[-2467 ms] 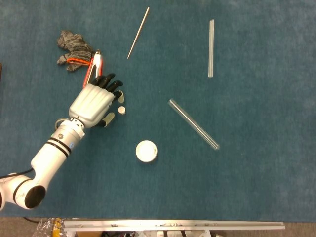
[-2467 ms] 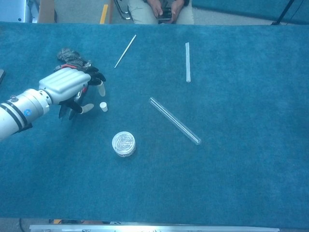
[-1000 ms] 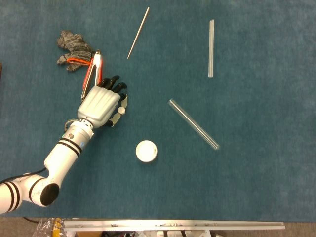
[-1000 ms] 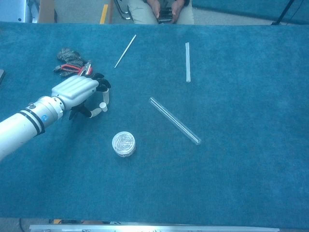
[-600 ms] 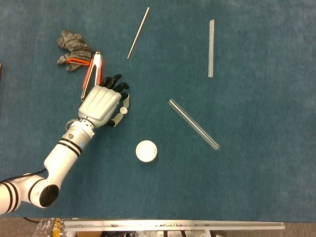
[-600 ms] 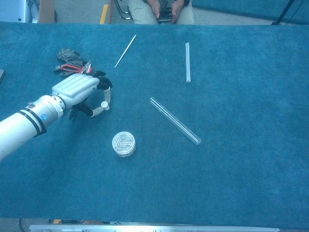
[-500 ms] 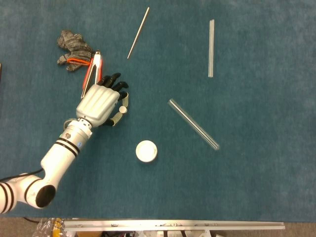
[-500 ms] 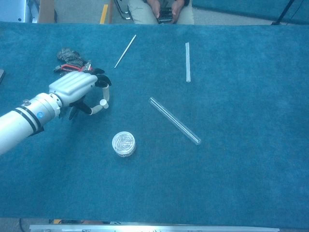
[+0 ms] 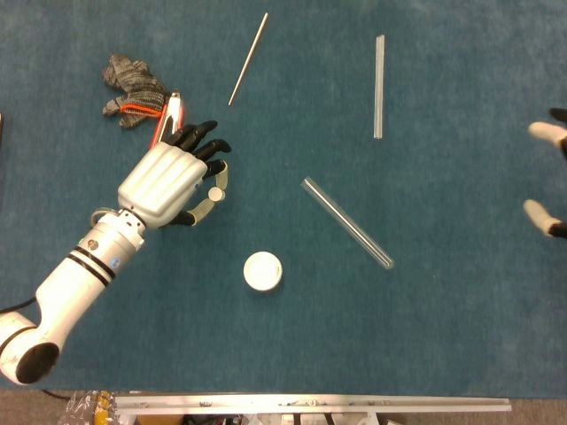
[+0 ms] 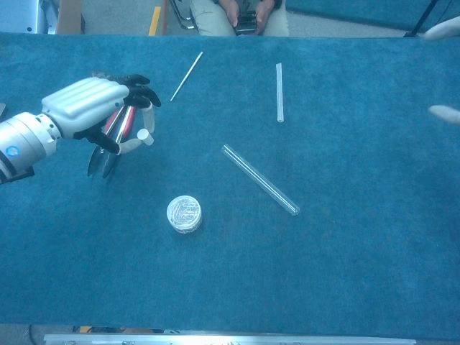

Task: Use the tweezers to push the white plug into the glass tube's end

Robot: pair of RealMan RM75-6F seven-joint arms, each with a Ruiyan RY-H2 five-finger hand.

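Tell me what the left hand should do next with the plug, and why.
Probably carry the plug, pinched in the left hand above the cloth, over to the near open end of the slanted tube and line it up; the tweezers still lie untouched.

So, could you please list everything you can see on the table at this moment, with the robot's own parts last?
glass tube: one, clear, lying diagonally at the table's centre.
straight tube: one, clear, upper right of centre.
thin rod: one, pale, top centre.
round lidded container: one, white, below centre.
white plug: one, pinched in the left hand's fingertips.
tweezers: one, red and white, mostly hidden beneath the left hand.
glove: one, grey with orange trim, upper left.
table cloth: one, blue.
left hand: white with black fingers, left side, holding the plug.
right hand: only fingertips at the right edge.
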